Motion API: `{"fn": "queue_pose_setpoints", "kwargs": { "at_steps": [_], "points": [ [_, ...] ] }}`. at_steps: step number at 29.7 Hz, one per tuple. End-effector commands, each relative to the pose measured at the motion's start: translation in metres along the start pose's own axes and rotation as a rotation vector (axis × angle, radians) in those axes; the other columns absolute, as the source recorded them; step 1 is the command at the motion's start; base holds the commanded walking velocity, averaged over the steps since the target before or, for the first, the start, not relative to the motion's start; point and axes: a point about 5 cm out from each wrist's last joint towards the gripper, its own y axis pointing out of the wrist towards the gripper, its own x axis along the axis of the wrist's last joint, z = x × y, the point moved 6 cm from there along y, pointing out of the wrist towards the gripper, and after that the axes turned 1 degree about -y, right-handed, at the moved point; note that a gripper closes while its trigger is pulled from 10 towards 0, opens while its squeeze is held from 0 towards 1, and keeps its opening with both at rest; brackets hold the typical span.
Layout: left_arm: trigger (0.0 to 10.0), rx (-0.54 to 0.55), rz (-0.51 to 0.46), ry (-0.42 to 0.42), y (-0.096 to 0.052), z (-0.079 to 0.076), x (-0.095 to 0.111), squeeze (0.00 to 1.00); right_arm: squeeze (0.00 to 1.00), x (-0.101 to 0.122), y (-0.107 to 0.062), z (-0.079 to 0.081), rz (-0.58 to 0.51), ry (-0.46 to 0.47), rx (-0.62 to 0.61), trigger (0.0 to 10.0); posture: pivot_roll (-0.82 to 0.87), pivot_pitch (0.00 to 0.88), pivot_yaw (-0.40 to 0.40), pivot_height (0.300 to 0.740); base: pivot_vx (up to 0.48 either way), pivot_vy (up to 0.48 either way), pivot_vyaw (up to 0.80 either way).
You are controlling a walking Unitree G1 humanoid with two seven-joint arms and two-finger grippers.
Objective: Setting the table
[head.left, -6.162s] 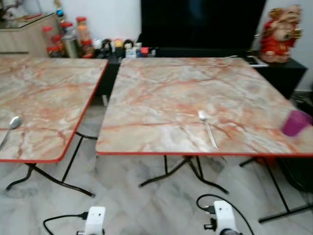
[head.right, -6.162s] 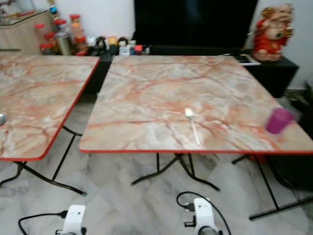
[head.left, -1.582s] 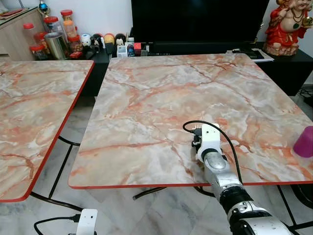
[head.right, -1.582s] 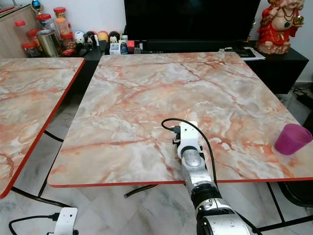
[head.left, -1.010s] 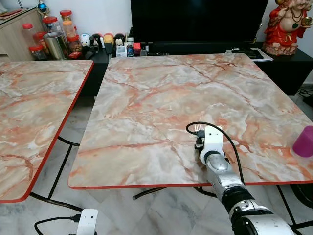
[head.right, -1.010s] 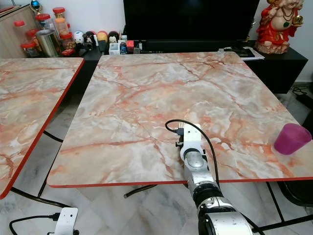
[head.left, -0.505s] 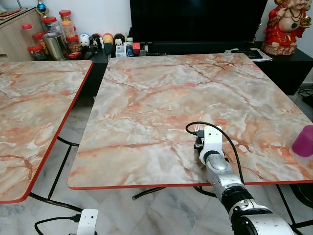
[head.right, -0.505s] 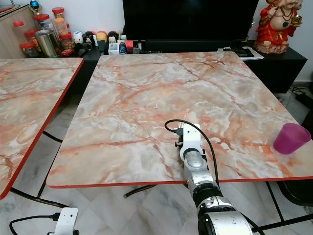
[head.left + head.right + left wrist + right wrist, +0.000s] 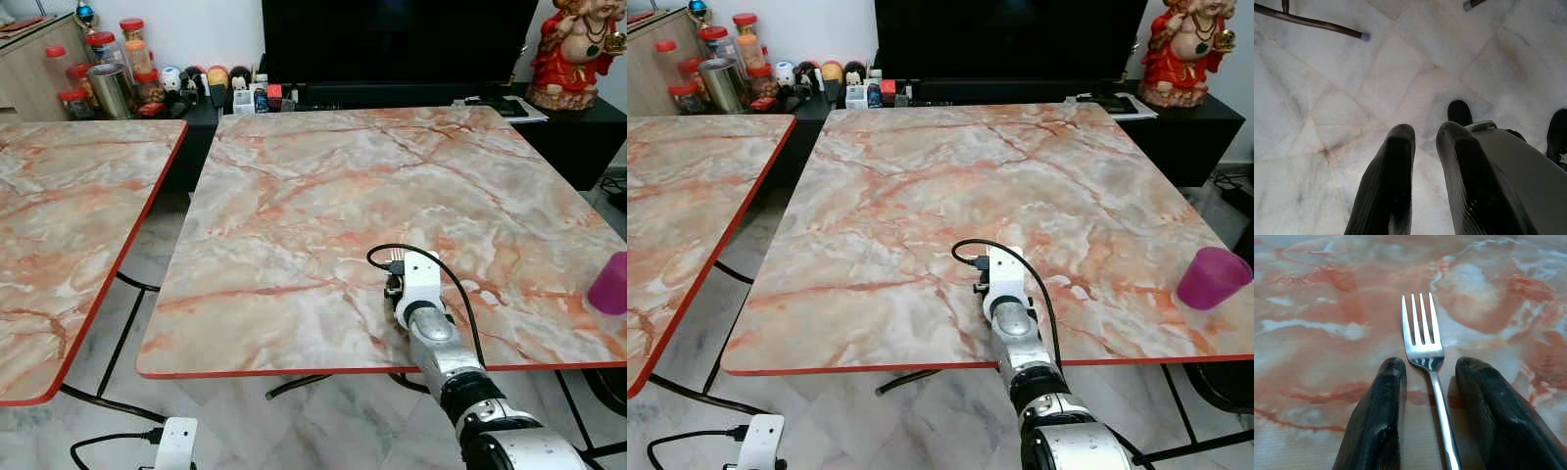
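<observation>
Head views: your right hand (image 9: 396, 266) lies low over the near part of the marble-patterned, red-edged worktop (image 9: 323, 186). Its white wrist housing covers the fingers, so you can see just the tips of the tines past it.
Change: over the last second and a half the wrist has shifted only slightly along the same patch of the worktop; six seconds ago the arm was not raised and the fork lay bare here.
Cup: the purple plastic cup (image 9: 1212, 277) stands well apart, at the worktop's right edge.
Right wrist view: the silver metal fork (image 9: 1426, 357) lies flat on the worktop, tines pointing away, its neck between your two black fingers (image 9: 1382, 416).
Right hand state: spread, one finger either side of the handle, with gaps on both sides; nothing grasped yet.
Meaning: you look lined up for the pickup; closing comes next, and a thin flat handle may slip.
Left wrist view: your left hand (image 9: 1422, 139) hangs idle over the pale tiled floor (image 9: 1327, 98), fingers a little apart and empty.
</observation>
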Motion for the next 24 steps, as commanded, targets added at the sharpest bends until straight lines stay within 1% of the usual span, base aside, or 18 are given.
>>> {"fn": "queue_pose_setpoints", "kwargs": {
  "at_steps": [1,5,6,10,12,15,16,24],
  "points": [
    [10.0,-0.010,0.003,0.006,0.000,-0.002,0.002,0.00,0.00,0.000,-0.001,-0.002,-0.002,-0.008,-0.010,10.0,-0.04,0.000,0.020,0.740,0.000,0.000,0.00],
    [10.0,-0.011,0.003,0.006,0.000,-0.002,0.002,0.00,0.00,0.000,-0.001,-0.002,0.001,-0.009,-0.011,10.0,-0.04,0.000,0.020,0.740,0.000,0.000,0.00],
    [10.0,-0.012,0.005,0.007,0.000,-0.002,0.002,0.00,0.00,-0.007,-0.002,-0.003,0.018,-0.014,-0.017,10.0,-0.04,0.000,0.021,0.740,0.000,0.000,0.00],
    [10.0,-0.013,0.009,0.007,0.000,-0.002,0.001,0.00,0.00,-0.015,-0.004,-0.001,0.044,-0.022,-0.011,10.0,-0.04,0.000,0.019,0.740,0.000,0.000,0.00],
    [10.0,-0.017,0.013,0.007,0.000,-0.003,0.000,0.00,0.00,-0.022,-0.005,0.000,0.079,-0.016,-0.012,10.0,-0.04,0.000,0.018,0.740,0.000,0.000,0.00],
    [10.0,-0.020,0.016,0.008,0.000,-0.003,0.000,0.00,0.00,-0.024,-0.005,0.000,0.084,-0.011,-0.009,10.0,-0.04,0.000,0.018,0.740,0.000,0.000,0.00],
    [10.0,-0.023,0.017,0.009,0.000,-0.004,-0.001,0.00,0.00,-0.023,-0.005,0.000,0.083,-0.007,-0.007,0.0,-0.04,0.000,0.020,0.740,0.000,0.000,0.00],
    [10.0,-0.031,0.022,0.012,0.000,-0.005,-0.002,0.00,0.00,-0.021,-0.005,0.000,0.078,-0.009,-0.012,0.0,-0.04,0.000,0.020,0.740,0.000,0.000,0.00]
  ]
}}
